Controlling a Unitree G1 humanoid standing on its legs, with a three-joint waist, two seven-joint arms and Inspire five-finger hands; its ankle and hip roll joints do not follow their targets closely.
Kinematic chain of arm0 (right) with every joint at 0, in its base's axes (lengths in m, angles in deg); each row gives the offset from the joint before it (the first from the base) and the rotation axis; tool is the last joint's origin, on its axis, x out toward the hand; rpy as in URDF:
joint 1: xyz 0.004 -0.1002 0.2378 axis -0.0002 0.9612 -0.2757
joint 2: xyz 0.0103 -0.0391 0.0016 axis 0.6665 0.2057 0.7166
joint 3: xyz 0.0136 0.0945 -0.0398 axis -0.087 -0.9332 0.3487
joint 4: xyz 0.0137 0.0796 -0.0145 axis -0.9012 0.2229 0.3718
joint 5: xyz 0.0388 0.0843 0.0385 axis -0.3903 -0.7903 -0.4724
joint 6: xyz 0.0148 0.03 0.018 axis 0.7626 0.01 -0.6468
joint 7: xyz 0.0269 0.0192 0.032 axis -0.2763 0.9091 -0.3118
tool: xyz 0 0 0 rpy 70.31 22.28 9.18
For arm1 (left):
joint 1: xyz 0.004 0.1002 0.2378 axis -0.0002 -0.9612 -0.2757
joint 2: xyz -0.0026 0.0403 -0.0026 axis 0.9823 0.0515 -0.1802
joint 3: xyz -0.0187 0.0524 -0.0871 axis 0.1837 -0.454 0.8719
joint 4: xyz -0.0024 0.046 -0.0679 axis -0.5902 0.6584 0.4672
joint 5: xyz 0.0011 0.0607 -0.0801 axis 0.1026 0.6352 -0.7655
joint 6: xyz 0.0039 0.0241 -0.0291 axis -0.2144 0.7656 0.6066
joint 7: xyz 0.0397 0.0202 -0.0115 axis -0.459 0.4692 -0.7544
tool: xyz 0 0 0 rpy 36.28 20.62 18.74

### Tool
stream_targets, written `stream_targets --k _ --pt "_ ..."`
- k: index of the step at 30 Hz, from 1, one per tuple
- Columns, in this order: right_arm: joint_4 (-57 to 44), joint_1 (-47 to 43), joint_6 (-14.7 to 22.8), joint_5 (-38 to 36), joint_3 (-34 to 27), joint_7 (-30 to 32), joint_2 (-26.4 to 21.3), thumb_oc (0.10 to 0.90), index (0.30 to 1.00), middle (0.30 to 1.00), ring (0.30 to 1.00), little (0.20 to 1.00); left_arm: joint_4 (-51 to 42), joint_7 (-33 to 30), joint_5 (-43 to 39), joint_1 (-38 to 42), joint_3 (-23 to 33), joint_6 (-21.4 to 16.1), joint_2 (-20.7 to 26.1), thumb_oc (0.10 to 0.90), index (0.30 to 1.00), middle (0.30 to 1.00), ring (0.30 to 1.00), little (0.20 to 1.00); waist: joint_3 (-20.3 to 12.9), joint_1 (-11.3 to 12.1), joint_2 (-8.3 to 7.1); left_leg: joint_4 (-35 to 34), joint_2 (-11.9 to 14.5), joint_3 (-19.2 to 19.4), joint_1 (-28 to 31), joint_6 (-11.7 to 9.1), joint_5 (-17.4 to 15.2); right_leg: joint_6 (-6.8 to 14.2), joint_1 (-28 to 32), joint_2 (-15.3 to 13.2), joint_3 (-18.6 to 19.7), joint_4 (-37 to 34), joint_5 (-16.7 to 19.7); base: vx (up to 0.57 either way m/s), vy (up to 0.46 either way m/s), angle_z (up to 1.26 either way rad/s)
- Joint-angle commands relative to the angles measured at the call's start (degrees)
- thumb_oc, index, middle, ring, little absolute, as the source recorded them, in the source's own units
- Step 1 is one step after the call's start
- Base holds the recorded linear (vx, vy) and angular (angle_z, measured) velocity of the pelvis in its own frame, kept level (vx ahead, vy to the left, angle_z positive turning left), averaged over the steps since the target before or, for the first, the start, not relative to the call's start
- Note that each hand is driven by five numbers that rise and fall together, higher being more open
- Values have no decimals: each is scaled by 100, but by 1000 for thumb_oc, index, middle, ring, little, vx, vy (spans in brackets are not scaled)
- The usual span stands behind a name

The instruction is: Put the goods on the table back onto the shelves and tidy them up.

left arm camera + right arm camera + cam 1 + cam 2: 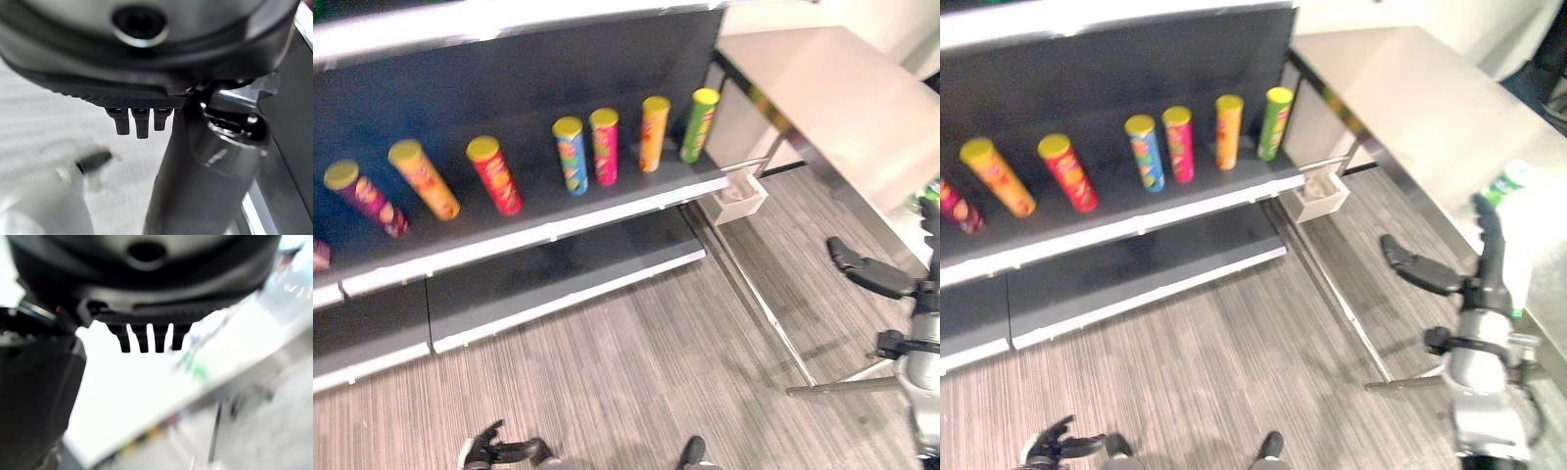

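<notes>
A row of tall cylindrical cans stands upright on the dark shelf [636, 191], each with its long axis vertical and its yellow lid up; in the head views they fan outward, the ones toward nine o'clock leaning their tops to the left. From the left come a purple can [367, 199], an orange can [424, 179], a red can [494, 175], a blue can [572, 155], a pink can [605, 146], a second orange can [653, 133] and a green can [698, 124] at the row's right end, near the shelf's corner. The blue and pink cans stand just beside each other; the others are spaced apart. A lower shelf [568, 279] lies beneath, toward six o'clock. A small white box [741, 197] sits above the floor just beside the shelf's right corner. At three o'clock stands the pale table [1410, 108], and near its right edge a green-and-white can [1505, 183] shows, too washed out to tell its lean or whether it stands or lies. The right hand [1485, 257] is raised just before that can, fingers reaching up toward it and thumb standing out to the left, relaxed and holding nothing. The left hand [494, 450] shows low at seven o'clock over the striped floor [636, 372], its fingers loosely spread and empty.
</notes>
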Motion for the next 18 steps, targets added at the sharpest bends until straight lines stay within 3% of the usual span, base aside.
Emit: stream_targets --k 1,4,5,6,7,9,10,11,12,14,18 --pt "-636 -499 592 65 -486 314 -166 800 900 900 900 900 -175 -11 187 170 46 -146 655 800 900 900 900 900 151 121 -477 272 174 -292 -43 -388 -577 140 -113 47 484 -89 -328 68 -285 -30" --pt "-648 -624 670 38 -358 312 -311 800 900 900 900 900 -16 66 352 179 -58 -110 543 800 900 900 900 900 171 96 -356 725 544 -321 53 -496 -246 -116 130 468 631 -293 -545 87 -270 -37" --pt "-641 -700 659 71 -216 294 -392 800 900 900 900 900 38 75 370 211 -93 -115 526 800 900 900 900 900 220 157 -333 952 588 -500 -3 -529 -41 -190 183 582 707 -341 -579 65 -214 -50" --pt "-656 -772 646 112 -89 249 -438 800 900 900 900 900 94 79 398 204 -100 -110 503 800 900 900 900 900 257 236 -357 1147 433 -849 -102 -438 -60 -243 194 644 830 -398 -593 39 -178 -68" --pt "-742 -834 652 135 24 178 -497 800 900 900 900 900 101 86 366 207 -85 -122 489 800 900 900 900 900 276 279 -405 1223 196 -1229 -210 -303 -307 -270 186 680 954 -438 -593 -27 -133 -79" --pt "-770 -1003 696 111 206 88 -621 800 900 900 900 900 112 52 295 195 -105 -182 447 800 900 900 900 900 342 446 -599 1287 -808 -2063 -600 144 -1128 -301 145 639 1260 -418 -532 46 -118 -92" --pt "-780 -1098 740 64 255 37 -677 800 900 900 900 900 143 60 299 225 -167 -204 435 800 900 900 900 900 309 490 -572 925 -1191 -2272 -551 219 -1307 -268 164 752 1452 -407 -534 164 -71 -115" --pt "-753 -1131 762 31 230 39 -701 800 900 900 900 900 165 74 330 233 -214 -217 423 800 900 900 900 900 284 506 -556 731 -1364 -2298 -601 237 -1204 -260 156 762 1505 -431 -506 190 -17 -111" --pt "-743 -1257 801 -24 291 60 -748 800 900 900 900 900 110 98 352 231 -296 -245 425 800 900 900 900 900 267 585 -518 466 -1766 -2430 -859 257 -1039 -246 174 838 1648 -458 -481 146 27 -97" --pt "-710 -1410 835 -28 396 99 -787 800 900 900 900 900 83 93 332 265 -347 -270 438 800 900 900 900 900 287 679 -463 244 -2139 -2661 -1136 255 -814 -249 221 954 1800 -457 -493 133 15 -41" --pt "-626 -1683 828 -15 616 178 -843 800 900 900 900 900 121 37 243 308 -339 -282 432 800 900 900 900 900 340 797 -332 -27 -2319 -2852 -1127 264 -634 -282 323 1162 2083 -363 -631 119 50 -73"
